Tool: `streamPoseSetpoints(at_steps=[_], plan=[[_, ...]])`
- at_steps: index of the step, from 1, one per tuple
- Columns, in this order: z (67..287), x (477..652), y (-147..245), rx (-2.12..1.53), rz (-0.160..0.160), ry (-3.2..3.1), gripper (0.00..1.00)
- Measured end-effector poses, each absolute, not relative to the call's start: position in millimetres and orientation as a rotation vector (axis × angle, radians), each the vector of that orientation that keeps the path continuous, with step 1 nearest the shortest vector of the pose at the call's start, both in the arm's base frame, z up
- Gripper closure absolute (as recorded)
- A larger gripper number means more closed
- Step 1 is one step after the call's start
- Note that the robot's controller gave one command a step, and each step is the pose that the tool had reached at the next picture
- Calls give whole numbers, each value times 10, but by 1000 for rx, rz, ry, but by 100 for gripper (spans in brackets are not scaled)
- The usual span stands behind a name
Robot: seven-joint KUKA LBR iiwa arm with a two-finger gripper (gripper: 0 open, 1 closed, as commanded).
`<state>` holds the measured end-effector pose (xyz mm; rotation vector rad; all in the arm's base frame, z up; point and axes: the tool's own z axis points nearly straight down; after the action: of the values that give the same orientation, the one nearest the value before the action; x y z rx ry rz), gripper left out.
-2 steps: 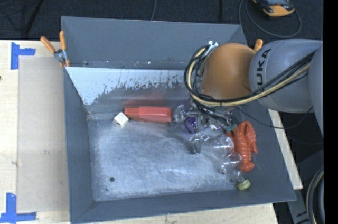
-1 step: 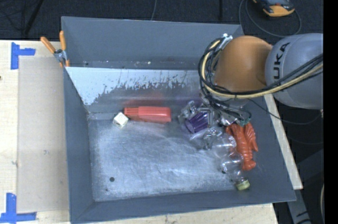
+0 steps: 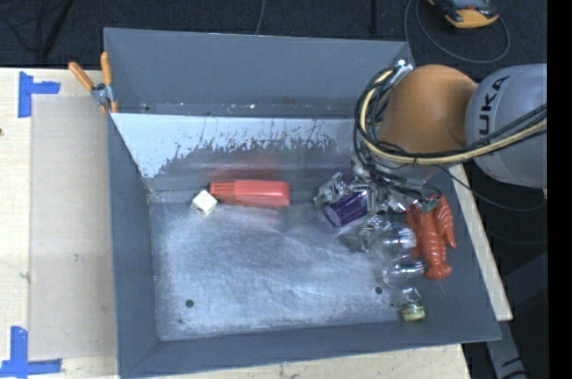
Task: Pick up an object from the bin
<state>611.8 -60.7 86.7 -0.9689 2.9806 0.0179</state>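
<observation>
Pincer: the gripper [image 3: 357, 202] hangs low at the right of the bin's middle, a cluster of shiny metal parts under a smooth orange dome and looped cables. Whether it is released or clenched cannot be told.
Bin: grey metal bin [image 3: 268, 279] with sloped walls and a scuffed, pale-scratched floor.
White cube: a small, matt white cube [image 3: 205, 203] on the left of the floor, just beside the red block's left end.
Red block: a long, flat-sided red block [image 3: 254, 193] with a smooth finish, near the back wall.
Purple cylinder: a short, glossy purple cylinder [image 3: 343, 210], lying tilted right at the gripper's metal tips, right of centre.
Bulbs: clear glass bulbs [image 3: 400, 265], rounded, one with a brassy base, near the front right corner.
Lobster: a knobbly red toy lobster [image 3: 433, 239] lies along the right wall, beside the bulbs.
</observation>
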Motion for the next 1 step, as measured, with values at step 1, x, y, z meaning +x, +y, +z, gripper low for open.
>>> streamPoseSetpoints(at_steps=[1], plan=[[883, 6241, -1026, -918, 2, 2998, 100]])
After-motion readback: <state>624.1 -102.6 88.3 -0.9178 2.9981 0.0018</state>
